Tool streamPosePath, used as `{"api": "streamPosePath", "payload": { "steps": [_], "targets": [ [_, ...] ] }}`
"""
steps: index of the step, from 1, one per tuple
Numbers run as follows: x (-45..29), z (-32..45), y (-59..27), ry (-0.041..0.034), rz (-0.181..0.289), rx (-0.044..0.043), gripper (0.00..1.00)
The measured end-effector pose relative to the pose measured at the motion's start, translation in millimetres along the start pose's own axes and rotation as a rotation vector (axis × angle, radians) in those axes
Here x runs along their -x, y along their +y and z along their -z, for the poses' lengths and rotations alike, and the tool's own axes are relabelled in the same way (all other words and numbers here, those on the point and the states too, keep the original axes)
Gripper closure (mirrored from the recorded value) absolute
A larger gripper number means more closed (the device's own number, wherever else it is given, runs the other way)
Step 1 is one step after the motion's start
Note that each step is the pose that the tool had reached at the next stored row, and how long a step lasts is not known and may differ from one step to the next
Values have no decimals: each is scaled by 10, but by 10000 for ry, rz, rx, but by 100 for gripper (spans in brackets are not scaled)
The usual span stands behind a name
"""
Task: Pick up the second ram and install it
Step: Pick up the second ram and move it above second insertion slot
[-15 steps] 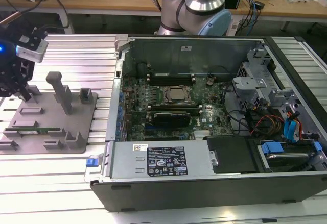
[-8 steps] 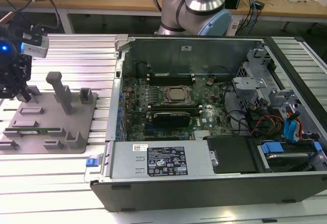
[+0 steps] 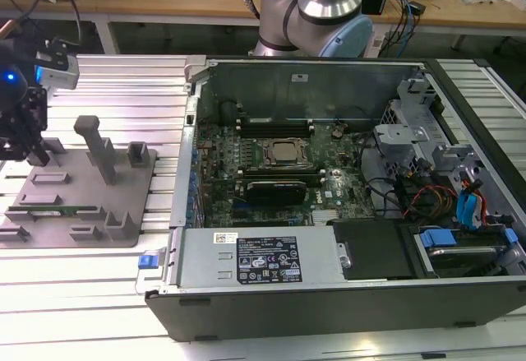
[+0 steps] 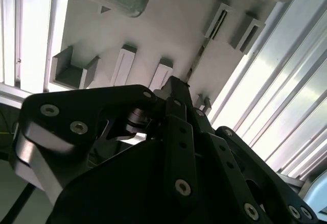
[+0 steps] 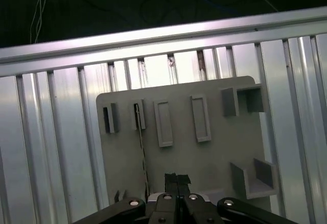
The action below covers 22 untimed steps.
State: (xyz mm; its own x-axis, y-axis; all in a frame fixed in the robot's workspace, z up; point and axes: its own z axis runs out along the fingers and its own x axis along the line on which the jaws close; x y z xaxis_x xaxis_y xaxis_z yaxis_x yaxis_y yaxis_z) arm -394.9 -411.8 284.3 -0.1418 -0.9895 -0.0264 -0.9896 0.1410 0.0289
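Observation:
The second ram (image 3: 62,210) is a thin green stick standing on edge in a slot of the grey holder plate (image 3: 82,184), on the exterior view's left. In both wrist views it shows edge-on as a narrow dark line (image 5: 142,150) (image 4: 202,50). My gripper (image 3: 37,159) hangs over the plate's far end, a little above it and to one side of the stick. Its black fingertips (image 5: 172,179) are pressed together with nothing between them, also seen close up in the second wrist view (image 4: 176,83). The gripper is shut and is not touching the stick.
The open computer case (image 3: 345,270) lies to the exterior view's right of the plate, with the motherboard, processor (image 3: 288,153) and a black card (image 3: 279,188) inside. Upright grey posts (image 3: 94,143) stand on the plate. Ribbed aluminium table (image 5: 51,147) surrounds the plate.

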Motion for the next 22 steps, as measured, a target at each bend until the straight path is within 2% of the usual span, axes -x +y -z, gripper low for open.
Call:
{"api": "streamPosePath", "payload": {
  "steps": [12, 20, 22],
  "targets": [
    [-119, -111, 5, 0, -1, 0, 92],
    [-189, -204, 22, 0, 14, 0, 92],
    [-213, -250, 25, 1, 28, 1, 92]
  ]
}}
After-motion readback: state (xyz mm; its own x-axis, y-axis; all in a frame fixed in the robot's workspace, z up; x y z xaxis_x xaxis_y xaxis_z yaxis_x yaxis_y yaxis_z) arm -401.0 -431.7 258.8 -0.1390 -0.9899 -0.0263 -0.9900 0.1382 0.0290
